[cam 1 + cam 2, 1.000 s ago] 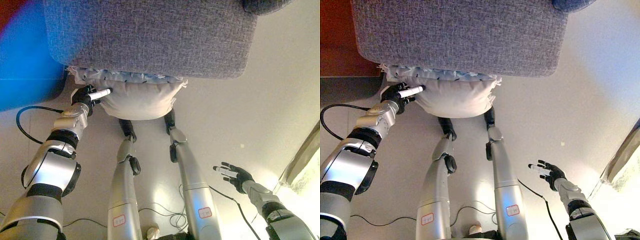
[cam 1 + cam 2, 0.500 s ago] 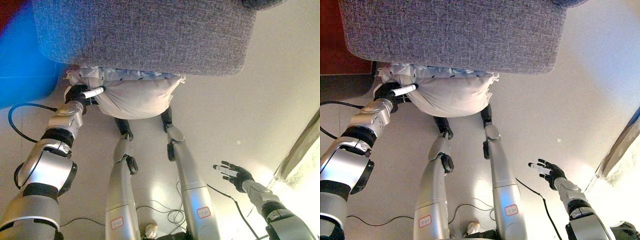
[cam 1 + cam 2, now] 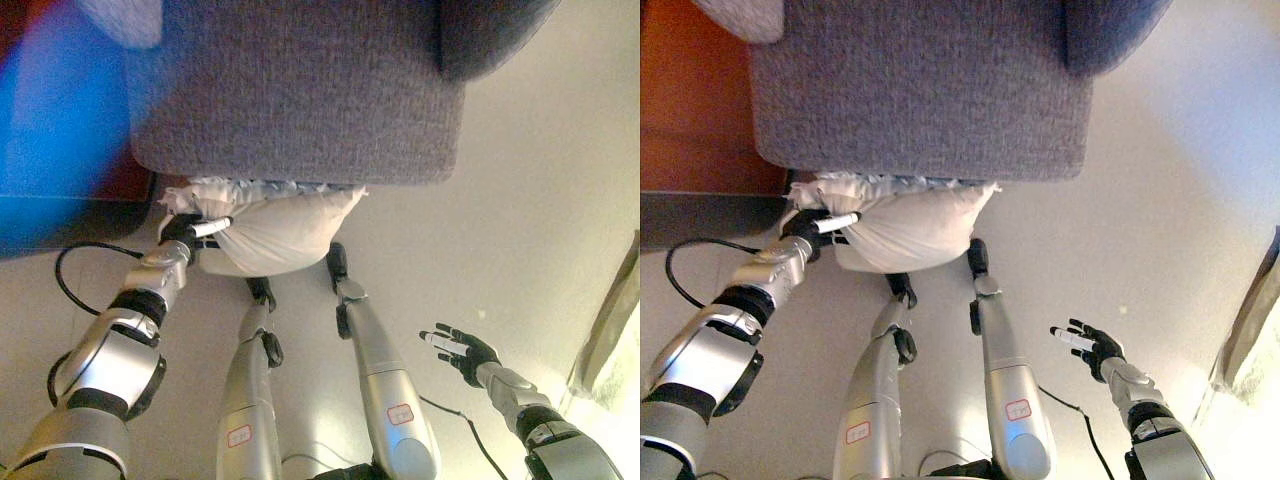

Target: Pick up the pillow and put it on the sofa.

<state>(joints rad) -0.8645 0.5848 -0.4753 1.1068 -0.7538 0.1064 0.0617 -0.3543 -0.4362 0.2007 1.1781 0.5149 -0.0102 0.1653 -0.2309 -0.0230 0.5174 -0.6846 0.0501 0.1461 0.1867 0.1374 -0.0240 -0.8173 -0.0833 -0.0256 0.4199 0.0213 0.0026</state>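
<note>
left hand (image 3: 188, 232) seemingly pinching pillow (image 3: 270, 226) edge | pillow against sofa (image 3: 300, 90) front | right hand (image 3: 1089, 347) spread, free

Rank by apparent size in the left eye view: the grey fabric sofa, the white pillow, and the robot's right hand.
1. Grey fabric sofa, by far the largest.
2. White pillow, gripped at its edge by the left hand.
3. Right hand, open over the floor; it sits nearer the camera, yet looks smallest.

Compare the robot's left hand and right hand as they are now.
The left hand is curled onto the white pillow below the sofa; the right hand holds nothing, fingers spread. The left is up by the sofa's front edge; the right hangs over bare floor. Both are dark with one white finger.
</note>
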